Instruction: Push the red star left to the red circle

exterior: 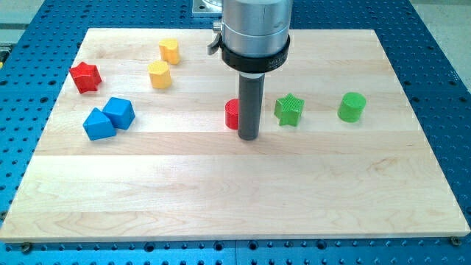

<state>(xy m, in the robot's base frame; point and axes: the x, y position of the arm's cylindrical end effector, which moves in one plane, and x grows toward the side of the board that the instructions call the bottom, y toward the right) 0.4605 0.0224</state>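
Note:
The red star (85,76) lies near the board's left edge, toward the view's top. The red circle (232,114) sits near the board's middle, partly hidden behind my rod. My tip (248,138) rests on the board just right of and slightly below the red circle, touching or nearly touching it. The red star is far to the left of both the tip and the red circle.
Two yellow blocks (169,51) (159,74) lie at the upper left of centre. Two blue blocks (118,112) (98,124) sit together below the red star. A green star (289,110) and a green circle (352,107) lie right of the tip. The wooden board (235,199) is ringed by a blue perforated table.

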